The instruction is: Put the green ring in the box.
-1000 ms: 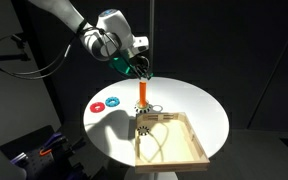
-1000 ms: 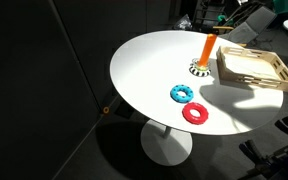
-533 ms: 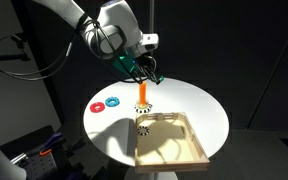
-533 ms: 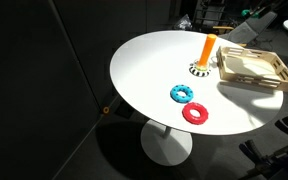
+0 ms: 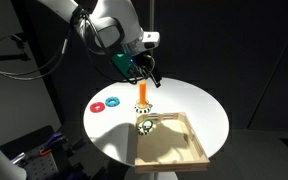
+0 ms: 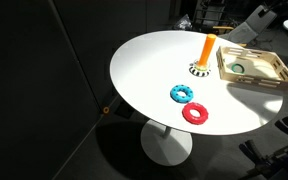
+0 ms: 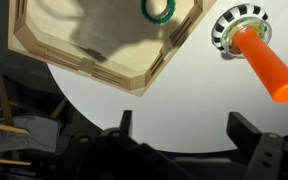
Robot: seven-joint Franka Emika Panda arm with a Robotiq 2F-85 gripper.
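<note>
The green ring (image 7: 157,9) lies flat inside the box (image 7: 104,75), close to the corner nearest the orange peg. It shows in both exterior views too, as the green ring (image 5: 145,126) and the green ring (image 6: 240,68) on the floor of the box (image 5: 199,152), a light wooden tray (image 6: 246,83). My gripper (image 5: 147,72) hangs well above the table, over the peg and the box's near corner. In the wrist view the gripper (image 7: 184,125) is open, its two dark fingers (image 7: 246,128) wide apart with only white tabletop between them.
An orange peg (image 5: 143,95) stands upright on a striped round base (image 7: 239,22) beside the box, also seen as the peg (image 6: 208,48). A blue ring (image 6: 182,94) and a red ring (image 6: 195,113) lie on the round white table (image 6: 144,70), away from the box.
The gripper has gone from partly open to wide open. The green ring has left it and now lies in the box, which was empty half a second ago.
</note>
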